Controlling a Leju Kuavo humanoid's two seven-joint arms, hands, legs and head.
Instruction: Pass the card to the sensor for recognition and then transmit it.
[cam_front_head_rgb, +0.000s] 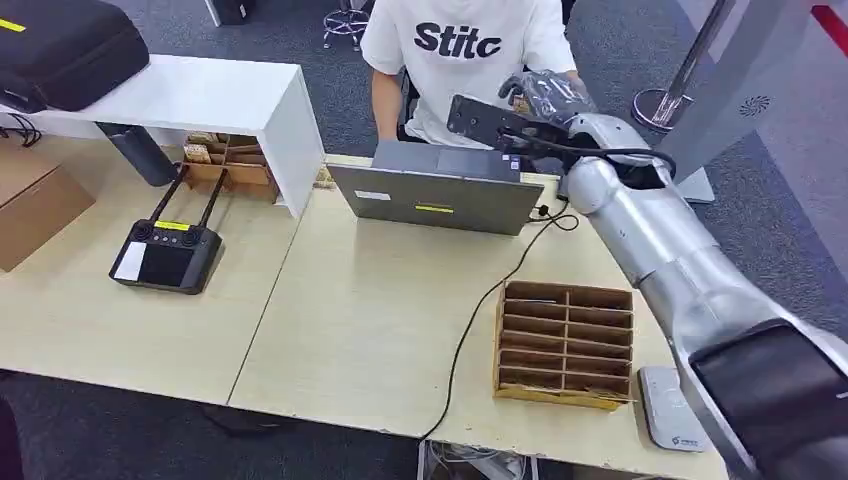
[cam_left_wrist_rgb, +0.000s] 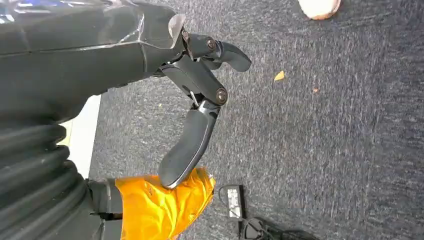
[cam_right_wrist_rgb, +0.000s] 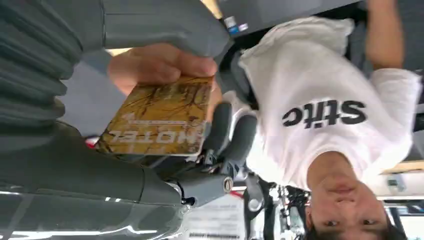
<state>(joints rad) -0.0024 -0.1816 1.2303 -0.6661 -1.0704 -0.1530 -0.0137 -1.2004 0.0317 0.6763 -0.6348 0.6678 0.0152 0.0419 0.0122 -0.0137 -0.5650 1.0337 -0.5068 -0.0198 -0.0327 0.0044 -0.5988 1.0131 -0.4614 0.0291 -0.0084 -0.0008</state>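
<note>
1. We reach our right arm out over the far edge of the surface (cam_front_head_rgb: 380, 330), past the grey laptop (cam_front_head_rgb: 440, 190), and the right robot hand (cam_front_head_rgb: 545, 95) sits up by the person in the white shirt (cam_front_head_rgb: 460, 50).
2. Up close at the wrist, the right robot hand (cam_right_wrist_rgb: 220, 135) is open around the card (cam_right_wrist_rgb: 160, 117), a golden-brown one with "HOTEL" printed on it, between its thick grey thumb and darker fingers (cam_right_wrist_rgb: 240, 137).
3. A person's hand (cam_right_wrist_rgb: 155, 62) has fingers on the card's far edge, and only the person holds it.
4. The card hangs in the air just in front of the person's chest, well above the surface.
5. Our left robot hand (cam_left_wrist_rgb: 200, 95) hangs low over dark carpet, fingers (cam_left_wrist_rgb: 185, 145) loosely spread and holding nothing.
6. On the surface we see a cardboard divider box (cam_front_head_rgb: 565, 345) near our right arm, with a white flat device (cam_front_head_rgb: 670, 410) just beside it.
7. A black cable (cam_front_head_rgb: 480, 310) runs from the laptop to the near edge, and a black controller (cam_front_head_rgb: 165, 250) lies well off to the left.
</note>
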